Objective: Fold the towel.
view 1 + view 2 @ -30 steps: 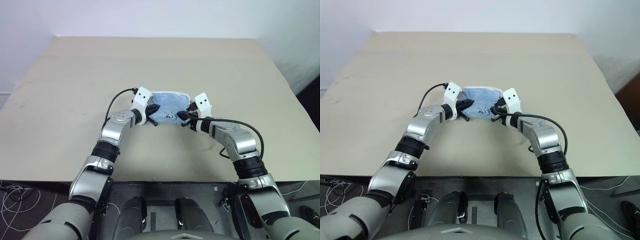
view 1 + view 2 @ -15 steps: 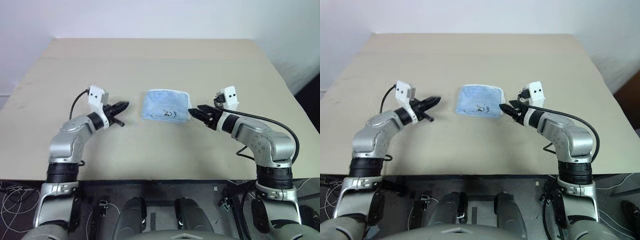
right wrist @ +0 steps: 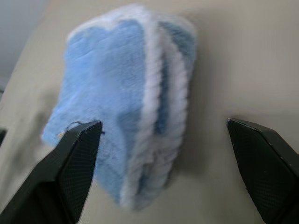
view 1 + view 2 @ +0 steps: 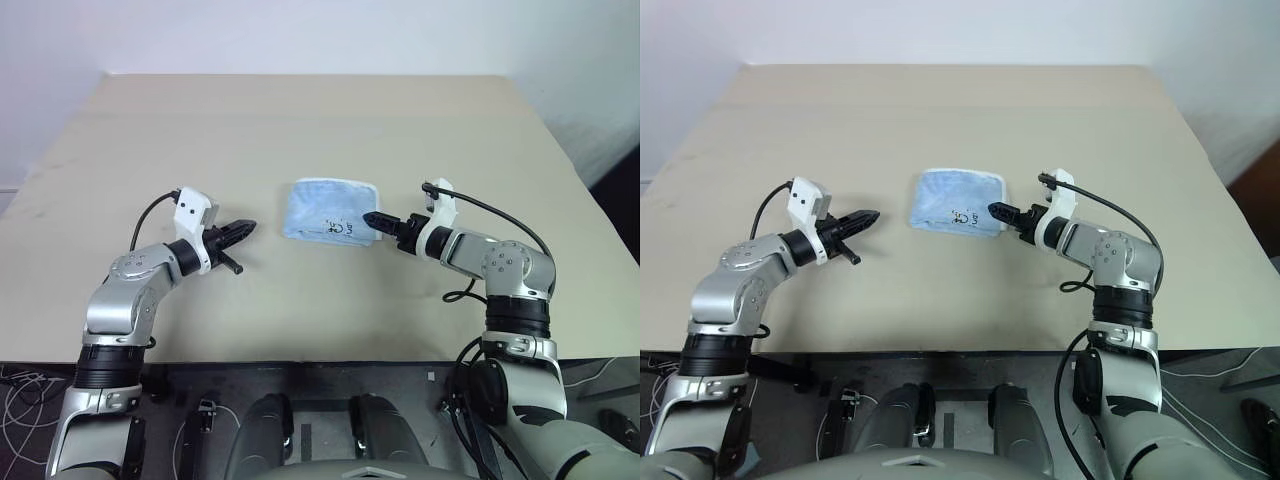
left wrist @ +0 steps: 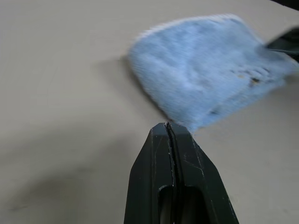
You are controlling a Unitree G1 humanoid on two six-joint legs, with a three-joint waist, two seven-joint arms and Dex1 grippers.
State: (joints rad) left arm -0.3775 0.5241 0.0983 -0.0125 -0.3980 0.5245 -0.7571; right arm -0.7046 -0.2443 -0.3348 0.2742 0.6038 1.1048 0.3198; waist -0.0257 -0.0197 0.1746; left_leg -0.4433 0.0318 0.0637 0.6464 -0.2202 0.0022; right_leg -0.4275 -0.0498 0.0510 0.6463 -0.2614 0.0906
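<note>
The towel [image 4: 328, 212] is a light blue terry cloth with white edging and a small dark mark, lying folded in a thick stack at the middle of the table. My left gripper [image 4: 245, 229] hovers a short way to its left, pointing at it, fingers shut and empty; the left wrist view shows the shut tips [image 5: 167, 126] short of the towel [image 5: 205, 84]. My right gripper [image 4: 372, 218] is at the towel's right edge. In the right wrist view its jaws stand wide open, with the layered edge of the towel [image 3: 140, 116] between the fingers [image 3: 74, 163], not gripped.
The beige table [image 4: 300, 120] stretches wide around the towel. Its front edge runs beneath my arms. A white wall rises behind the far edge.
Both grippers have left the towel. The left arm swung out to the left and stayed shut. The right gripper opened, rolled, and now points at the towel's right edge.
</note>
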